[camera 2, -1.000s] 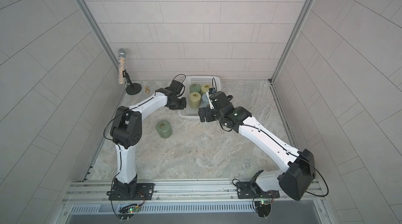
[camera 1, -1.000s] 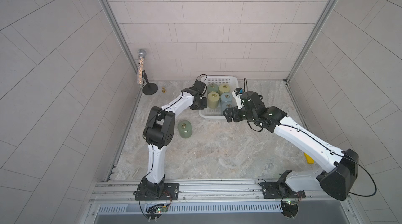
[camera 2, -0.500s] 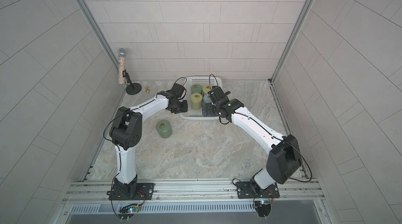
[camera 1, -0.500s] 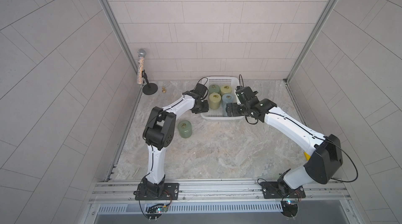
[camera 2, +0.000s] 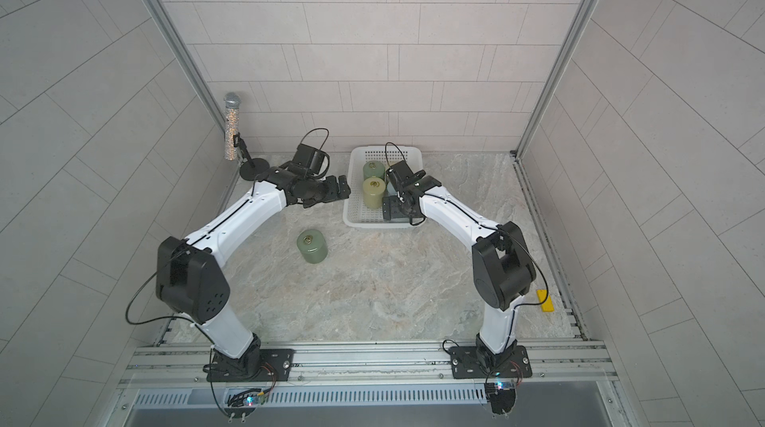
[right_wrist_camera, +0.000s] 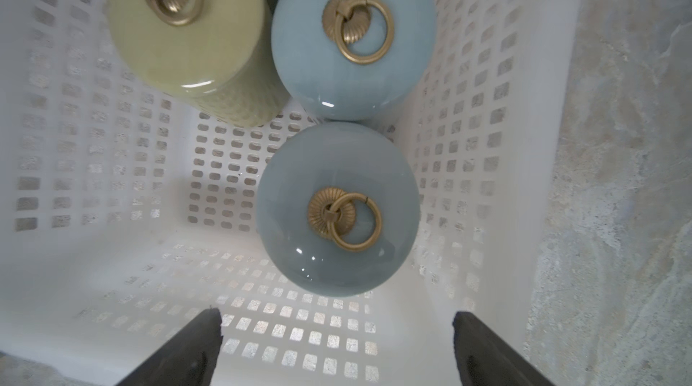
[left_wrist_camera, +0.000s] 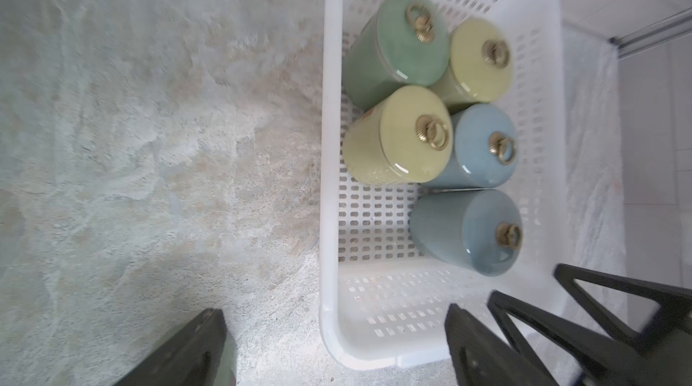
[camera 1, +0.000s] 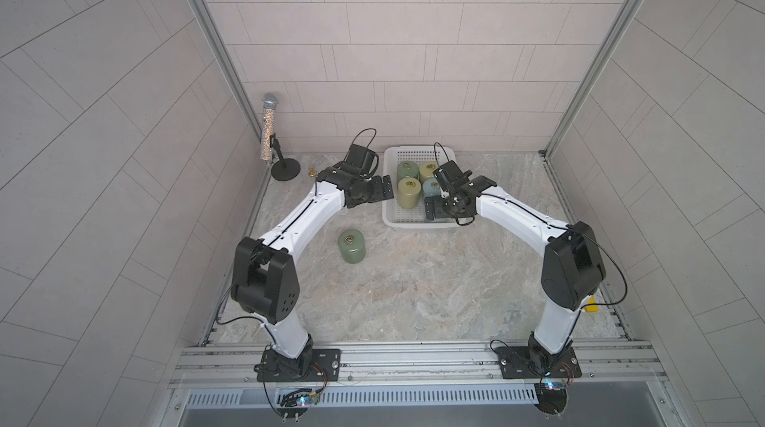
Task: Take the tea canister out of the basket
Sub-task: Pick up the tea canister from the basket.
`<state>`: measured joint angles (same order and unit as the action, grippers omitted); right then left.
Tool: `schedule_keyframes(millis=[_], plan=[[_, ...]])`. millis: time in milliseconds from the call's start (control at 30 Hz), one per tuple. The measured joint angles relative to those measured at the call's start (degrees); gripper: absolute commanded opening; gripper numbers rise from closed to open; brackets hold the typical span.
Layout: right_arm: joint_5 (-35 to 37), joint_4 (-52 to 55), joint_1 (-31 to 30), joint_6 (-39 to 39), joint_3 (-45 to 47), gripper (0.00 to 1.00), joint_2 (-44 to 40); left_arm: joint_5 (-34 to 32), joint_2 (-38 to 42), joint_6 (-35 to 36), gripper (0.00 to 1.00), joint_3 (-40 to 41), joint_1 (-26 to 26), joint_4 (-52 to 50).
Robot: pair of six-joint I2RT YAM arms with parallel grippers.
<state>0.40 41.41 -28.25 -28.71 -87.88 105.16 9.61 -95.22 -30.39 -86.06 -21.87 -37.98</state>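
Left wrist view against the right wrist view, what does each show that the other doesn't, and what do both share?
Only the left wrist view: the green canister and the far yellow canister in full, and the open left pincer. Only the right wrist view: no new object, just a close look down on the near blue canister and its ring handle. Both: the basket, that canister, the second blue canister and the near yellow canister.
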Motion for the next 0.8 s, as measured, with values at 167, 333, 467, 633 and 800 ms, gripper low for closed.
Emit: schedule_keyframes(millis=[167,333,467,633,800], plan=[[0.1,1.8,1.0,0.2,-4.5,0.98,5.3,0.9,6.3,0.5,1.0,4.9,1.3,-0.1],[-0.2,2.5,1.2,0.2,-7.9,0.96,9.2,1.6,11.5,1.5,1.0,8.7,1.9,-0.1],[-0.2,2.9,1.1,0.2,-9.8,0.96,11.8,1.8,16.0,1.7,1.0,11.6,1.9,1.3],[0.3,3.1,0.9,0.3,-10.8,0.96,14.3,2.2,17.0,1.8,1.0,11.9,1.9,1.7],[1.6,3.8,0.2,0.7,-10.8,0.96,14.6,2.6,17.0,1.8,1.0,12.5,1.9,1.6]])
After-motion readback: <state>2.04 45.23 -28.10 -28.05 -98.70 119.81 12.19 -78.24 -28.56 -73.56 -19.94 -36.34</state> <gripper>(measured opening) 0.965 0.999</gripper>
